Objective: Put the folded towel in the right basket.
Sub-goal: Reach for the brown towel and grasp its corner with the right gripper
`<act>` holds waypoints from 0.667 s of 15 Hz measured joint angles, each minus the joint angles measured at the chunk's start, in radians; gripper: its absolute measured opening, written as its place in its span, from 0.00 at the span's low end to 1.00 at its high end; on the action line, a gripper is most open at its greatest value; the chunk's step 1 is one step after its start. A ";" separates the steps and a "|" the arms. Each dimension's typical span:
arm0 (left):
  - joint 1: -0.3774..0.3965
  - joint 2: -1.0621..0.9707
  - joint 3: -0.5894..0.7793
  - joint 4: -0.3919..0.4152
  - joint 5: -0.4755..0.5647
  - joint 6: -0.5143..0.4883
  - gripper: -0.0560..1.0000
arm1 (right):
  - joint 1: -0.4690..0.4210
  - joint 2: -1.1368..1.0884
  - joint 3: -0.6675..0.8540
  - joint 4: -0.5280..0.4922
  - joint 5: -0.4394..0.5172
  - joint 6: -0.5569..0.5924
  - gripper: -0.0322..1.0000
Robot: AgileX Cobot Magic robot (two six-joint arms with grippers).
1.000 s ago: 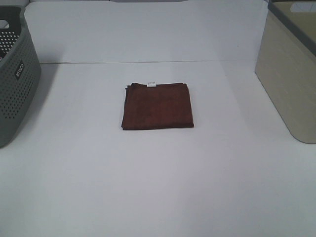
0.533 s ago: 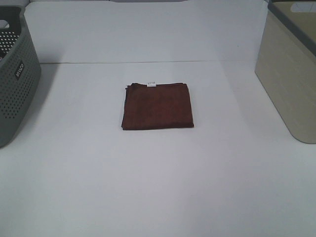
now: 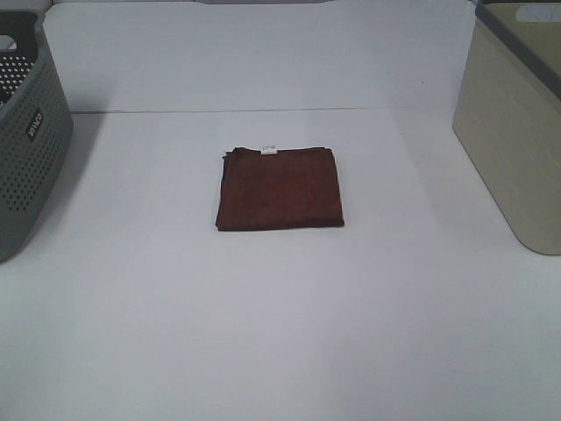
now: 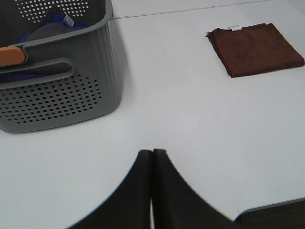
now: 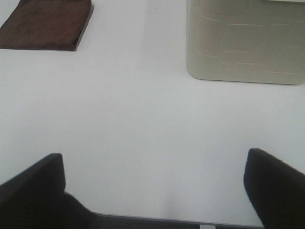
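Holds right tool [image 5: 153, 174] spread wide, empty, ready for the towel [image 3: 279, 189] on the bench [image 3: 280, 333]; left tool [image 4: 152, 157] pinched together, empty

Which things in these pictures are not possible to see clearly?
- Right basket inside: exterior high view, hidden by its wall, cut by the edge.
- Towel label text: exterior high view, too small.
- Left basket contents: left wrist view, partly cut off by the edge.
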 joint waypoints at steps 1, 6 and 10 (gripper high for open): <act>0.000 0.000 0.000 0.000 0.000 0.000 0.05 | 0.000 0.000 0.000 0.000 0.000 0.000 0.98; 0.000 0.000 0.000 0.000 0.000 0.000 0.05 | 0.000 0.000 0.000 0.000 0.000 0.000 0.98; 0.000 0.000 0.000 0.000 0.000 0.000 0.05 | 0.000 0.000 0.000 0.000 -0.001 0.000 0.98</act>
